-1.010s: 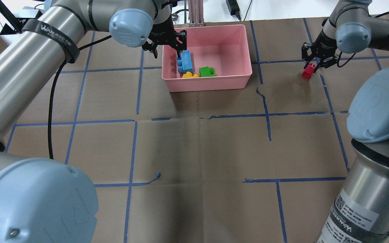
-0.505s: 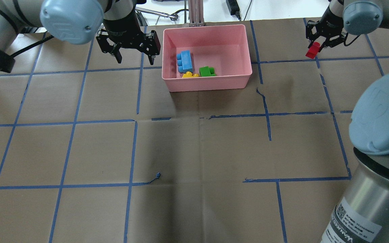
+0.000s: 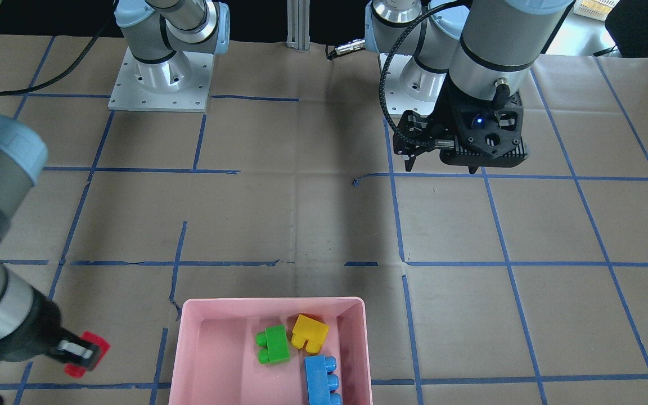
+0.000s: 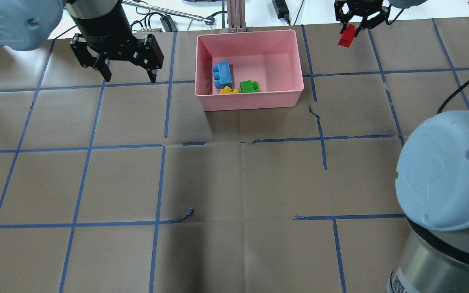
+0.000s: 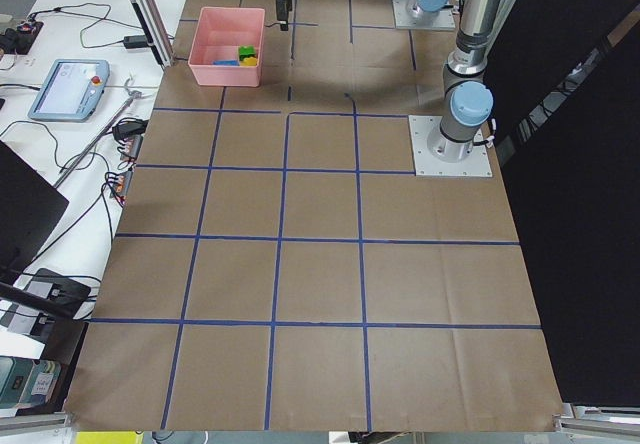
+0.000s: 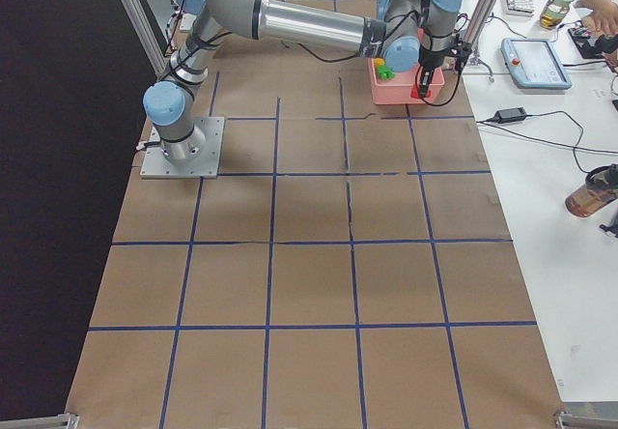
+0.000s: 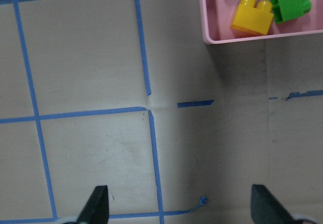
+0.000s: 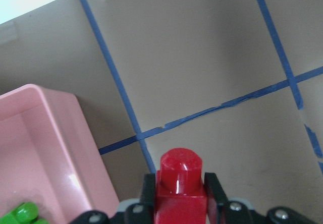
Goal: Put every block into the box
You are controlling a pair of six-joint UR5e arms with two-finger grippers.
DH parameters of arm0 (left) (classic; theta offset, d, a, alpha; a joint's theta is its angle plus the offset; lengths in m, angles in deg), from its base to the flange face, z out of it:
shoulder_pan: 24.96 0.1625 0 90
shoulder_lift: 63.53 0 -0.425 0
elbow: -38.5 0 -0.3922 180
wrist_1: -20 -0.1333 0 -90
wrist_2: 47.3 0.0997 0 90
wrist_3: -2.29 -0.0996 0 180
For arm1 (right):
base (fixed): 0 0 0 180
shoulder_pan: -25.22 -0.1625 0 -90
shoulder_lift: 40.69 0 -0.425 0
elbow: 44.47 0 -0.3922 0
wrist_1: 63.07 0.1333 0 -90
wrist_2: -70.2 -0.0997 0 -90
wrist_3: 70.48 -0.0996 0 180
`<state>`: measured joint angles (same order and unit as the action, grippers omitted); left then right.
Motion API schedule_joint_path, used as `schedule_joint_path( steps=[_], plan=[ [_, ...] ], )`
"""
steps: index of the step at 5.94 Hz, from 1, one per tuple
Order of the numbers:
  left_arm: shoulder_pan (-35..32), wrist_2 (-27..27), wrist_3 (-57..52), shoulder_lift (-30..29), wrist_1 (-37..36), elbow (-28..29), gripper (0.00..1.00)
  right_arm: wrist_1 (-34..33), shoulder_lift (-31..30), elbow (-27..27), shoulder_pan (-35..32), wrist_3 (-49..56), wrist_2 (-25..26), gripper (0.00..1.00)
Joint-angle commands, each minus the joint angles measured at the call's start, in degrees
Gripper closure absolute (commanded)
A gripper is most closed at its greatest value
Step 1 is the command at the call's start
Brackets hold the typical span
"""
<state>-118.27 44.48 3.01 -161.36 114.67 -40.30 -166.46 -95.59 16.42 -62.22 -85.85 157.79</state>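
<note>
The pink box (image 4: 249,103) stands at the table's far middle. In it lie the blue brick (image 4: 222,74), the yellow brick (image 4: 229,90) and the green brick (image 4: 249,86); they also show in the front view: blue (image 3: 322,382), yellow (image 3: 309,333), green (image 3: 273,343). My right gripper (image 4: 348,31) is shut on the red brick (image 4: 346,36) and holds it in the air beyond the box's far right corner; the right wrist view shows the red brick (image 8: 180,171) beside the box wall (image 8: 45,148). My left gripper (image 4: 130,77) is open and empty, raised to the left of the box.
An aluminium post (image 4: 234,16) stands just behind the box. Cables and a power brick lie beyond the table's far edge. My right arm's elbow (image 4: 446,183) fills the lower right of the overhead view. Blue tape lines grid the brown table cover.
My left gripper has drawn back from the box to the left, open, leaving the blue brick inside. My right gripper has lifted the red brick off the table and carried it left, toward the box.
</note>
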Motion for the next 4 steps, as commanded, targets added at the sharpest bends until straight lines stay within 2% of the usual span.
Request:
schedule_joint_path(
  steps=[1, 3, 4],
  plan=[
    [1.8, -1.2, -3.9, 2.6, 2.2, -0.5, 0.0, 0.0, 0.7, -0.2, -8.4, -5.3, -3.3, 0.65],
    [1.6, -1.5, 0.6, 2.8, -1.5, -1.9, 0.01, -0.2, 5.5, -0.1, -11.5, -7.8, -5.2, 0.65],
    [1.5, -1.4, 1.1, 2.6, -2.4, -2.2, 0.01, -0.2, 6.5, -0.1, -11.5, -7.7, -5.3, 0.56]
  ],
)
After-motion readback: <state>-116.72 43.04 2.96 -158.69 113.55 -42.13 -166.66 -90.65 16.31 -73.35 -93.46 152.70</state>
